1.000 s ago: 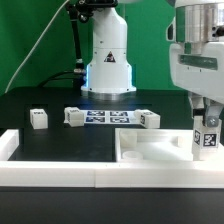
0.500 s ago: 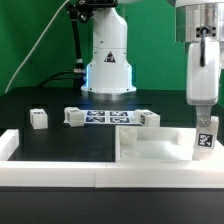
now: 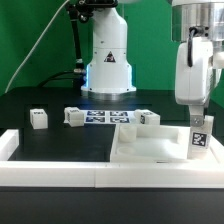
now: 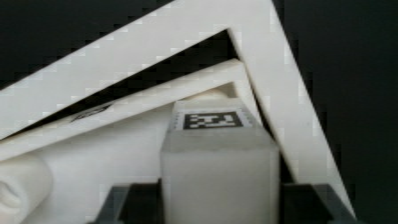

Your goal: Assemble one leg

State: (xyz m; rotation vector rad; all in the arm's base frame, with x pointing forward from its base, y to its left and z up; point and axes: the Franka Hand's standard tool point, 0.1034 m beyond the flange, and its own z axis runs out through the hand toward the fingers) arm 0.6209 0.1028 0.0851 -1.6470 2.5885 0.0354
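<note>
Across the black worktop (image 3: 40,100), items vary in size.

Robot base (image 3: 108,60): white column, far centre, fixed behind the parts.

Border bars (image 3: 60,172): long white bars along the near edge and the exterior view's left, apparently fencing the parts in.

Tabletop (image 3: 150,150): white tray-like piece, near and toward the exterior view's right, lying with its walled side up and one corner tilted slightly. That pose presents its corner sockets from above, presumably so a leg can be driven in.

Marker board (image 3: 105,117): thin flat tagged strip, far centre, just in front of the base.

Hand (image 3: 200,130): comes down from above at the exterior view's right, over the tabletop's right corner. The fingers are closed around the leg (image 3: 200,135), gripping its upper part; in the wrist view the dark fingertips (image 4: 134,203) flank the post on both sides.

The leg: small white squarish post, tag facing the exterior camera, held upright with its lower end at or just inside the tabletop's right corner. Contact with the socket cannot be confirmed. The upright hold suits insertion and twisting.

Spare legs (image 3: 37,119): small tagged white posts, one far left, others (image 3: 74,116) beside the marker board, awaiting use.
</note>
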